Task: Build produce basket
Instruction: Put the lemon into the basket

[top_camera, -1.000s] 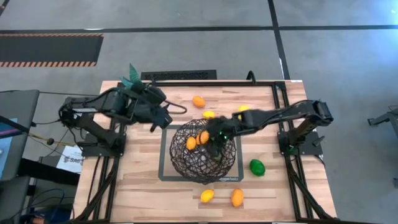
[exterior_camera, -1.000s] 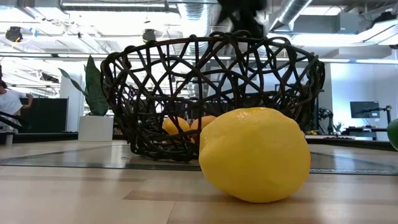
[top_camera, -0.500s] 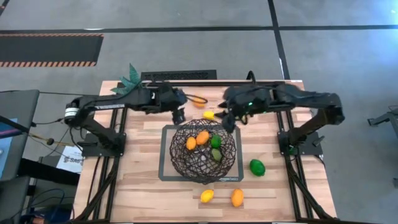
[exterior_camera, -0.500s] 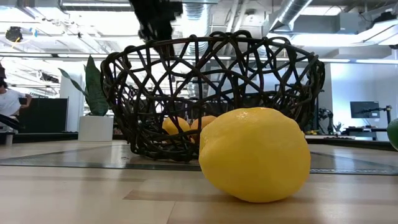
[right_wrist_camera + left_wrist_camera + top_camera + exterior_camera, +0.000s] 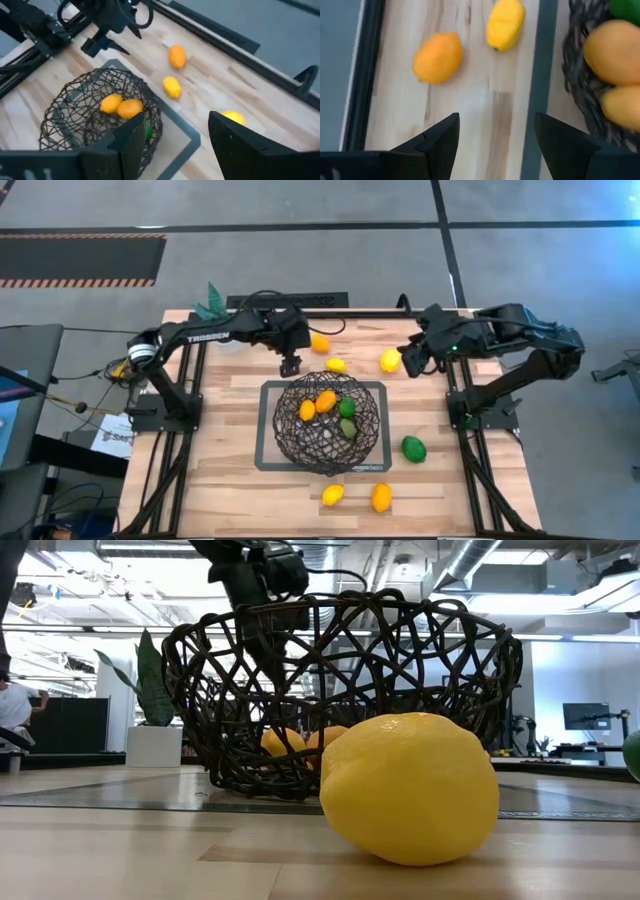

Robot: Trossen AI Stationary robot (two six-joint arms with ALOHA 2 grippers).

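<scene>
The left end effector (image 5: pixel 290 366) hangs with its fingers spread and empty over the far part of the desk (image 5: pixel 240 490), just beyond the far left rim of the basket (image 5: pixel 328 422); it probably sits there to come down on one of the loose fruits nearby. Just right of it and farther off lies an orange fruit (image 5: pixel 319 343), and nearer the basket a small yellow fruit (image 5: pixel 336 365); in the left wrist view both lie ahead of the open fingers, each with its long axis roughly along the line of approach. The right end effector (image 5: pixel 410 361) is also released and carries nothing, held over the far right of the desk beside a yellow lemon (image 5: pixel 390 360), which may be its next pick. The basket stands at the desk's centre on a grey-framed mat (image 5: pixel 268 390) and already holds two orange fruits (image 5: pixel 317 404) and green ones (image 5: pixel 347 408). Outside it remain a lime (image 5: pixel 414 448) to the near right and a yellow fruit (image 5: pixel 333 494) and an orange one (image 5: pixel 381 497) at the near edge, so the filling looks about half done.
</scene>
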